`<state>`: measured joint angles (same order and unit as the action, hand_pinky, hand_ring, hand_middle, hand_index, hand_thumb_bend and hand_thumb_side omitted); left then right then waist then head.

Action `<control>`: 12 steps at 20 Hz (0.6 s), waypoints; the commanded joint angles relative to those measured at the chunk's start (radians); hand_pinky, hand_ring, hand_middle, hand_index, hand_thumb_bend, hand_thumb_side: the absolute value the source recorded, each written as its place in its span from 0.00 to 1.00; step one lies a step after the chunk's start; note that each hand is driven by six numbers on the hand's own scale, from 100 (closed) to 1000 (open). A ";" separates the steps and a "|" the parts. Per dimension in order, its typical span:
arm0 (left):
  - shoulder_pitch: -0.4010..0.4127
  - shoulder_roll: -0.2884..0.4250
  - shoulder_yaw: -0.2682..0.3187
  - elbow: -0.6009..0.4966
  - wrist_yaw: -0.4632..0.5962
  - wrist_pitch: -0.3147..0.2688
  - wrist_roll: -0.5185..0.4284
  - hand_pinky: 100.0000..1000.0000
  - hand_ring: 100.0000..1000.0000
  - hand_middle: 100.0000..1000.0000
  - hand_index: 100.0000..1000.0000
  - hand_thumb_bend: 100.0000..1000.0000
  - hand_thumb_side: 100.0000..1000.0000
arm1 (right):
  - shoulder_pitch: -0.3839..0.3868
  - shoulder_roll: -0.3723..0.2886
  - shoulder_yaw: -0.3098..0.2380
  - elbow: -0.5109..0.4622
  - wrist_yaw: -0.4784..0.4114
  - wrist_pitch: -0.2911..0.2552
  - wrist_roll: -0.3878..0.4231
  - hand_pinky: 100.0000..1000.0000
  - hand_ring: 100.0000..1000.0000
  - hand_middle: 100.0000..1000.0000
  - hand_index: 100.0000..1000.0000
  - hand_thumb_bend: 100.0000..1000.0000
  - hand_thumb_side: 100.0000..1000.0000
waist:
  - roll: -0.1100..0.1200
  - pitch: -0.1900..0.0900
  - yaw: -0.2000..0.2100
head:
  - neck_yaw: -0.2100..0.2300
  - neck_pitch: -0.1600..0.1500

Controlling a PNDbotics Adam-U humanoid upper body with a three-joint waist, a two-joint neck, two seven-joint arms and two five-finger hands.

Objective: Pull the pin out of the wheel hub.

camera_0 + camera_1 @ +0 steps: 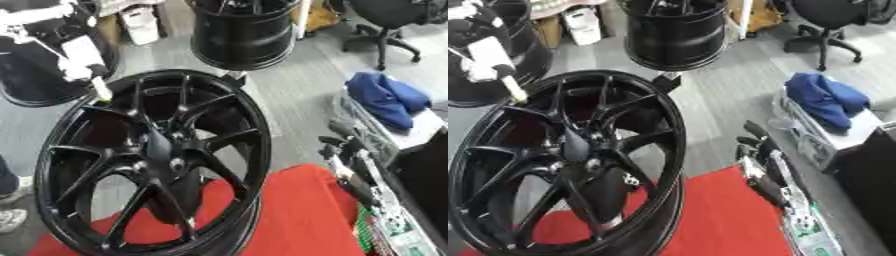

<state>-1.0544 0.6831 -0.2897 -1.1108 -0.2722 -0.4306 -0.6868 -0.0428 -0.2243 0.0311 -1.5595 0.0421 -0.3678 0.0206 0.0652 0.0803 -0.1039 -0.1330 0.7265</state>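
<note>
Nearest you, the glossy black multi-spoke alloy wheel (153, 160) lies on the red cloth-covered table (302, 210), its hub (166, 150) facing up; no pin can be made out at the hub. Your right hand (765, 167), black with silver joints, rests to the wheel's right, well apart from the hub, fingers relaxed and holding nothing. Farther back at upper left, your left hand (74, 60) hangs at the wheel's rim; whether its fingers are closed you cannot tell.
</note>
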 commanded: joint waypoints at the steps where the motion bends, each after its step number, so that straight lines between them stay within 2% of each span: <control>1: 0.032 0.127 0.080 -0.039 0.028 -0.179 -0.220 0.47 0.17 0.18 0.50 0.22 0.11 | -0.003 -0.020 -0.012 -0.007 -0.001 -0.001 -0.009 0.72 0.84 1.00 0.91 0.00 0.47 | -0.003 -0.019 0.009 | -0.009 -0.003; 4: 0.129 0.198 0.147 -0.031 0.036 -0.135 -0.220 0.47 0.17 0.19 0.50 0.21 0.11 | -0.003 -0.019 -0.015 -0.008 0.001 -0.002 -0.013 0.72 0.84 1.00 0.91 0.00 0.47 | -0.004 -0.019 0.020 | -0.012 -0.002; 7: 0.238 0.234 0.210 0.033 0.006 -0.086 -0.200 0.48 0.19 0.21 0.52 0.20 0.13 | -0.003 -0.018 -0.018 -0.010 0.002 -0.001 -0.016 0.72 0.84 1.00 0.91 0.00 0.47 | -0.009 -0.015 0.023 | -0.013 0.000; 10: 0.311 0.217 0.256 0.139 -0.072 -0.047 -0.148 0.49 0.21 0.24 0.54 0.21 0.14 | -0.004 -0.015 -0.018 -0.012 0.002 -0.001 -0.017 0.72 0.84 1.00 0.91 0.00 0.47 | -0.014 -0.013 0.022 | -0.013 0.002; 12: 0.337 0.187 0.288 0.223 -0.141 -0.017 -0.080 0.54 0.29 0.35 0.63 0.24 0.17 | -0.005 -0.012 -0.019 -0.014 0.002 0.000 -0.017 0.72 0.84 1.00 0.91 0.00 0.47 | -0.020 -0.009 0.021 | -0.013 0.002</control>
<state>-0.7058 0.8512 -0.0329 -0.9198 -0.3797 -0.3914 -0.7260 -0.0422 -0.2244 0.0186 -1.5569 0.0424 -0.3673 0.0063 0.0439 0.0798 -0.0816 -0.1434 0.7278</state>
